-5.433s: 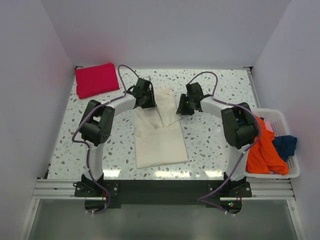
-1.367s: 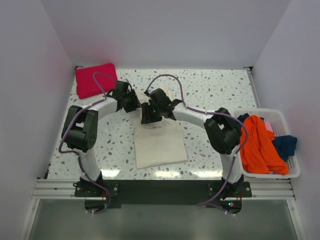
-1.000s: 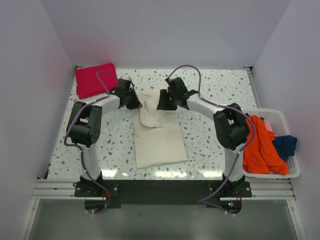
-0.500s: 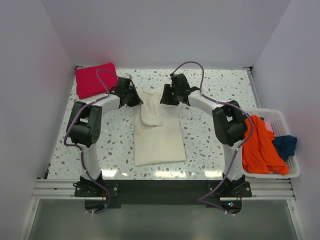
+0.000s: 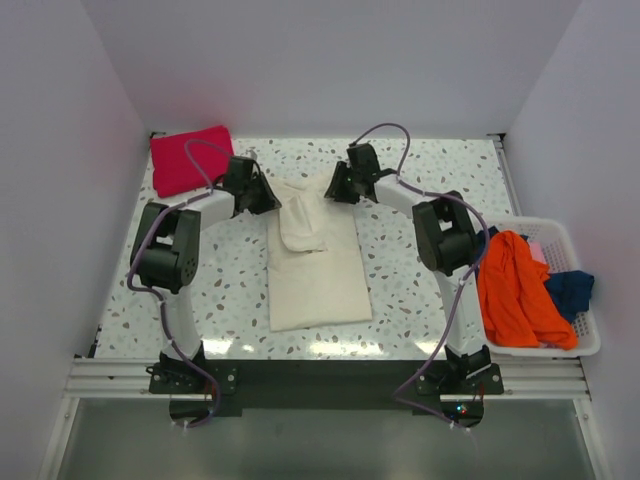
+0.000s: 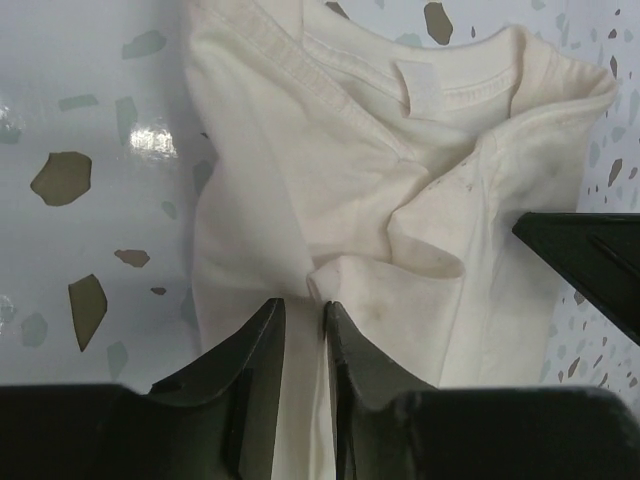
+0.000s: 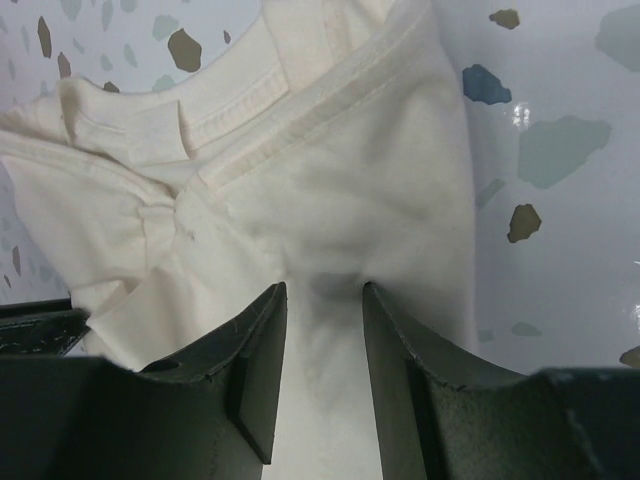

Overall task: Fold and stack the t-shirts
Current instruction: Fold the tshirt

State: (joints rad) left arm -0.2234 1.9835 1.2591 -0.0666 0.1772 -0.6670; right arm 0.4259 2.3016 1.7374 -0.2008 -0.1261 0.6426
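Observation:
A cream t-shirt (image 5: 318, 275) lies folded into a long strip on the table's middle, collar end at the back, one sleeve folded over the top. My left gripper (image 5: 268, 198) presses on its back-left edge. In the left wrist view its jaws (image 6: 303, 303) stand a narrow gap apart with cream cloth (image 6: 350, 180) in the gap and a raised fold at the right tip. My right gripper (image 5: 333, 190) is open on the back-right edge, with cream cloth (image 7: 330, 190) puckering between the tips (image 7: 323, 287). A folded red t-shirt (image 5: 192, 160) lies at the back left.
A white basket (image 5: 590, 345) at the right table edge holds an orange t-shirt (image 5: 515, 290) and a blue one (image 5: 570, 288). White walls close in the table on the left, back and right. Cables arc above both arms.
My right gripper has slid back and left to the cream t-shirt's far right corner. The shirt's strip lies a little straighter. My left gripper has moved left.

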